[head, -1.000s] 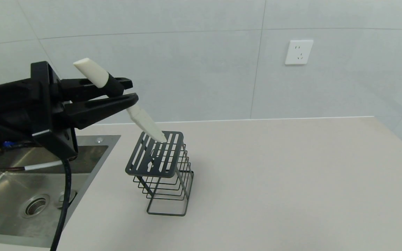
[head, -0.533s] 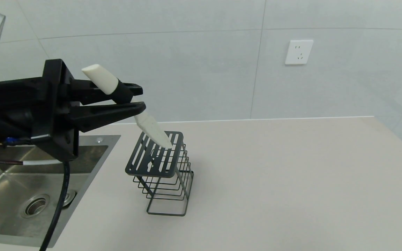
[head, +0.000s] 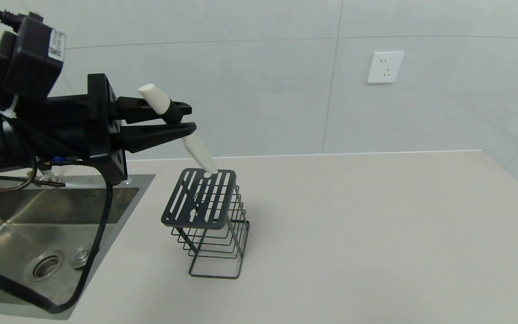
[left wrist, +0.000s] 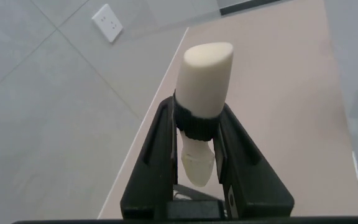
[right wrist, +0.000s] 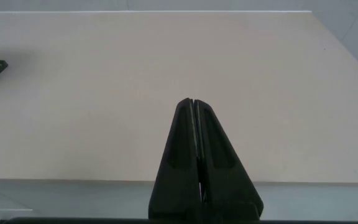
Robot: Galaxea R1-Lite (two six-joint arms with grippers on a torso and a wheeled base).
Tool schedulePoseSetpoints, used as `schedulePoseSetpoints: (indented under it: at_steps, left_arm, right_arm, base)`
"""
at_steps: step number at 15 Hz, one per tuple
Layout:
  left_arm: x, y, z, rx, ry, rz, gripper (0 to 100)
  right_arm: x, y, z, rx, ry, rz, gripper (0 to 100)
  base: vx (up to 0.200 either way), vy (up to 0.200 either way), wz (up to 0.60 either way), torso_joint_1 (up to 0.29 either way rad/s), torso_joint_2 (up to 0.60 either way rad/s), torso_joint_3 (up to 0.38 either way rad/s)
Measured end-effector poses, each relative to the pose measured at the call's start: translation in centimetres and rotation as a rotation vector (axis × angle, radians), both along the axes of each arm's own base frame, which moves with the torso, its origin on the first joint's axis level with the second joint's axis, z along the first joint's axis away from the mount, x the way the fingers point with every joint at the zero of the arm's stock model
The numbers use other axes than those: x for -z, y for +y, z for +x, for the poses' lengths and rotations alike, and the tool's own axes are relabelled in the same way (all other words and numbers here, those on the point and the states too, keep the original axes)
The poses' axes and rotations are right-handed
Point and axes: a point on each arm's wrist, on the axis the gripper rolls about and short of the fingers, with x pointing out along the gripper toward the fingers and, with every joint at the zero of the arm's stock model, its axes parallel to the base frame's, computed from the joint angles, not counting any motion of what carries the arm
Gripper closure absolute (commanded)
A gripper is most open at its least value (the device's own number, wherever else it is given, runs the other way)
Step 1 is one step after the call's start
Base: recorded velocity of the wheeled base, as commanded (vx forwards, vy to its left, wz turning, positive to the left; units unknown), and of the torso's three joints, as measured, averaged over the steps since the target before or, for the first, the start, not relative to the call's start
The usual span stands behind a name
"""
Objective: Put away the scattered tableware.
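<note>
Left hand (head: 187, 119) grasping a white knife with a black collar (head: 198, 152).
Nearest, a steel sink (head: 11, 243) is set in the beige tabletop (head: 376, 225); beside it stands a black wire rack with a slotted top (head: 205, 216), the tilted knife's tip at its far edge. The right hand (right wrist: 194, 109) is clenched on nothing, above the tabletop.

On my left a steel sink (head: 2, 243) is set into the beige counter (head: 376, 234); a white socket (head: 385, 67) sits on the far tiled wall (head: 250, 90).
</note>
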Motion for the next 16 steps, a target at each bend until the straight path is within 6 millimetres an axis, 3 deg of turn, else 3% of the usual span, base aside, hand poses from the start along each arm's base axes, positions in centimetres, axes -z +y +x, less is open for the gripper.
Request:
schedulePoseSetpoints:
  at_steps: [16]
  left_arm:
    - [2.0, -1.4, 1.5, 0.040, 0.060, 0.051, 100]
  right_arm:
    - [0.0, 0.0, 0.0, -0.002, 0.001, 0.000, 100]
  base:
    - [0.000, 0.000, 0.00, 0.000, 0.00, 0.000]
